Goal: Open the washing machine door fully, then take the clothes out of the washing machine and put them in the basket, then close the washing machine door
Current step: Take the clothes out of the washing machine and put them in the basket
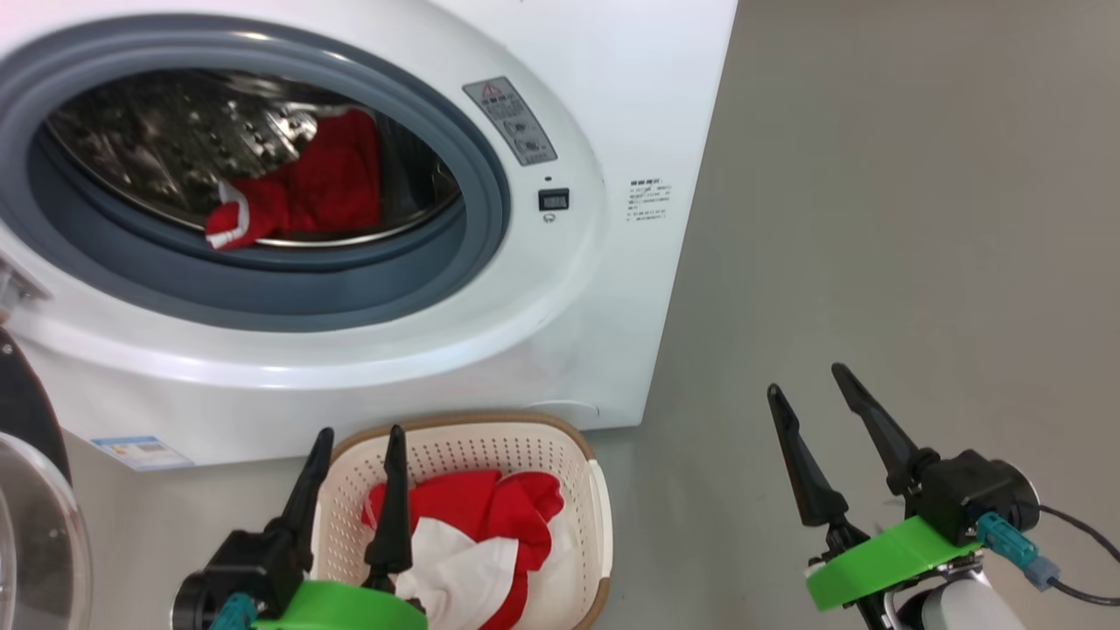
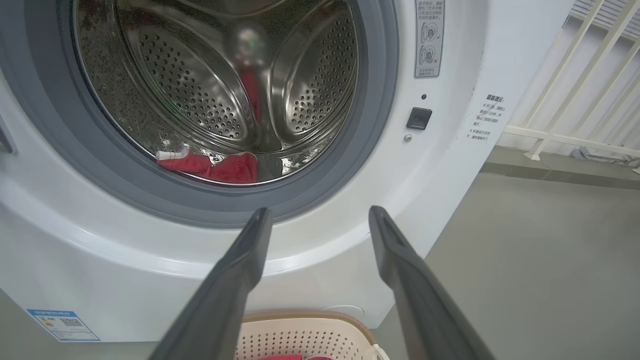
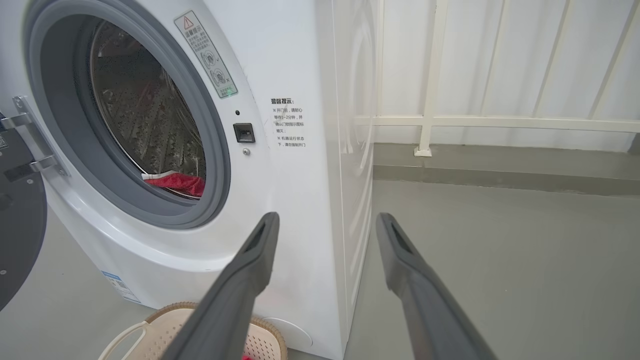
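Left gripper (image 1: 360, 430) sits at the lower left of the head view, its two dark fingers spread wide with nothing between them, tips over the far left part of the basket (image 1: 512, 424). Right gripper (image 1: 807, 379), at the lower right, is just as wide and empty above the grey floor (image 1: 875, 219), well apart from the washing machine (image 1: 630, 306). The basket stands on the floor just in front of the machine and holds red and white clothes (image 1: 490, 525). A red garment (image 1: 324, 188) with white trim lies low in the steel drum (image 1: 157, 131), behind the grey rubber ring (image 1: 262, 289). The washing machine door (image 1: 31, 420) is swung out at the left edge. In the left wrist view, the spread fingers point at the machine's front below the drum mouth; the red garment lies at the drum's bottom and the basket's far rim shows between the fingers. In the right wrist view, the parted fingers frame the machine's right front corner, with the door's dark edge at far left and a white railing (image 3: 435, 75) behind.
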`<state>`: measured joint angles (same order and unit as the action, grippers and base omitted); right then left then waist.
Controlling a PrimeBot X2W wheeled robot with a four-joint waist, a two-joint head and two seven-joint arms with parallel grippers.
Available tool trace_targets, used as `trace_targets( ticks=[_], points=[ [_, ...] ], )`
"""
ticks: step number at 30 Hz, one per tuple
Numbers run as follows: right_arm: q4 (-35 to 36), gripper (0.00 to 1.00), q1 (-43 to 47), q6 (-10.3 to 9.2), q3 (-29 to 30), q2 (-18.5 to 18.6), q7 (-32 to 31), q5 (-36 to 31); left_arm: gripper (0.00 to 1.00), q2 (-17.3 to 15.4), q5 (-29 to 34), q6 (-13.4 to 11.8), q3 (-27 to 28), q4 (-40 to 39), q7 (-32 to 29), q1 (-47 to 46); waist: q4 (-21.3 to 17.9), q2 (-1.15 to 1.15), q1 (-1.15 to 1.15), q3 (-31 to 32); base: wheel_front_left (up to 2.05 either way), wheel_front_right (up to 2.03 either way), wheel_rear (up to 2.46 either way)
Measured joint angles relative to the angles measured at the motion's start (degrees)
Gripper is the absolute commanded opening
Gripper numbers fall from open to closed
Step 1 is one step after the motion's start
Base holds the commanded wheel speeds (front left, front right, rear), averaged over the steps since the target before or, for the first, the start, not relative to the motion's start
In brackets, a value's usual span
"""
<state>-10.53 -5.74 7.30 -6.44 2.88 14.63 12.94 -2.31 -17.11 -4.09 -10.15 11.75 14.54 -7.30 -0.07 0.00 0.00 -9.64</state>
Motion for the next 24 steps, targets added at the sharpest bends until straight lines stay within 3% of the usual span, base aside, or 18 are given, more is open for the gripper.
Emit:
trace_targets(
  ticks=[24],
  points=[
    [-1.38,1.00,6.93,0.00,0.78,-0.15,0.00,0.01,1.00,-3.53,2.37,-4.04,-0.18,-10.85,-3.93,12.46,-1.02,0.00,0.00,9.00,0.00,0.00,0.00]
  ],
)
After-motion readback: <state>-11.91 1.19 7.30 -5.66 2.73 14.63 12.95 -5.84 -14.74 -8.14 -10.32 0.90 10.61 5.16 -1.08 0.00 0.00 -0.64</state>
